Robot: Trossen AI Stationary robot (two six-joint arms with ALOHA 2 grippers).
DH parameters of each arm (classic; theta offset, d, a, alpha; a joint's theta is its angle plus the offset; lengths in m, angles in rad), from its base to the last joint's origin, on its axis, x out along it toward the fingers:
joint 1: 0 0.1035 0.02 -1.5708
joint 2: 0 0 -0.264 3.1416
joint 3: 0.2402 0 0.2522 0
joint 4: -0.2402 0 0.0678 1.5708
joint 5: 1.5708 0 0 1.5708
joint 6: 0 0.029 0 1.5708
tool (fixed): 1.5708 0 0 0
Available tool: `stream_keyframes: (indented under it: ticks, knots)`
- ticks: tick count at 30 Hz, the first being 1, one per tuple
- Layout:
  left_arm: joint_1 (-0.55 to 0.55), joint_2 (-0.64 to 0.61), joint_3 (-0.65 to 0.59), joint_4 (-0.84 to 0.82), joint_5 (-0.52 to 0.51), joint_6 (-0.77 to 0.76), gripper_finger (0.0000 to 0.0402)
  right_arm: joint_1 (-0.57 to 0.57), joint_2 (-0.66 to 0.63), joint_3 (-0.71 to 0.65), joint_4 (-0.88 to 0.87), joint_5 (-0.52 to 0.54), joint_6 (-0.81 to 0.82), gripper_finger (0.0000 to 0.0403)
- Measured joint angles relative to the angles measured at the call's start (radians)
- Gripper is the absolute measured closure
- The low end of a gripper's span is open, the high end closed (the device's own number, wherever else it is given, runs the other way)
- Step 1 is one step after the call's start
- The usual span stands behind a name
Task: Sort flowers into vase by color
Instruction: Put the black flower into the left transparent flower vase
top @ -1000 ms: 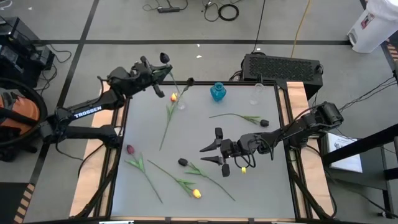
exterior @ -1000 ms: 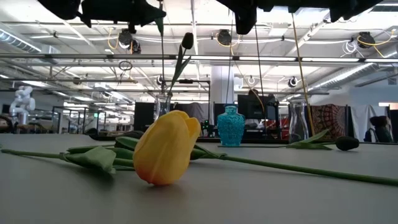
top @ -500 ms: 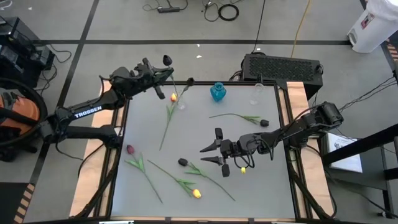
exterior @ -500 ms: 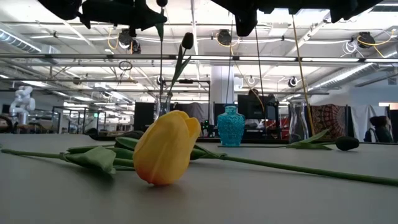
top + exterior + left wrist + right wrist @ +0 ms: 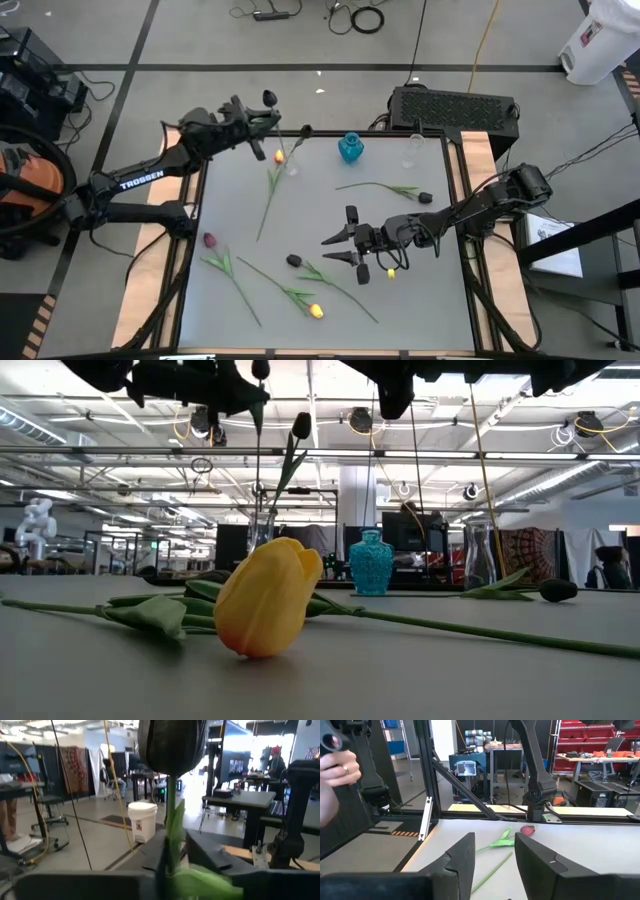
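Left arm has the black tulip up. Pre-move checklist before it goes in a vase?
1. Black tulip upright at the left gripper, off the table: ok.
2. Stem lined up over the clear vase: cannot tell.
3. Blue vase standing upright: ok.
4. Right gripper open, empty, over mid-table, away from the vases: ok.
5. Table sorted: not ok; yellow tulip and dark red tulip lie loose.
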Motion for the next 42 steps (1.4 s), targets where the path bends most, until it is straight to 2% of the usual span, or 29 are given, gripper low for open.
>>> stream_keyframes:
  ticks: [3, 7, 16, 34, 42]
  knots:
    - [0.0, 0.0, 0.0, -0.032, -0.006, -0.016, 0.028, 0.0, 0.0, 0.0, 0.005, 0.0, 0.0, 0.0273]
    - [0.0, 0.0, 0.0, -0.069, -0.006, -0.017, 0.0262, 0.0, 0.0, 0.0, 0.008, 0.0, 0.0, 0.0273]
    - [0.0, -0.011, 0.0, -0.174, -0.007, 0.014, 0.026, 0.0, 0.0, 0.0, 0.008, 0.0, 0.0, 0.0273]
    - [0.0, -0.038, 0.0, -0.493, -0.008, 0.065, 0.026, 0.0, 0.0, 0.0, 0.007, 0.001, 0.0, 0.0273]
    - [0.0, -0.083, 0.0, -0.523, -0.01, 0.062, 0.026, 0.0, 0.0, 0.0, 0.007, 0.001, 0.0, 0.0273]
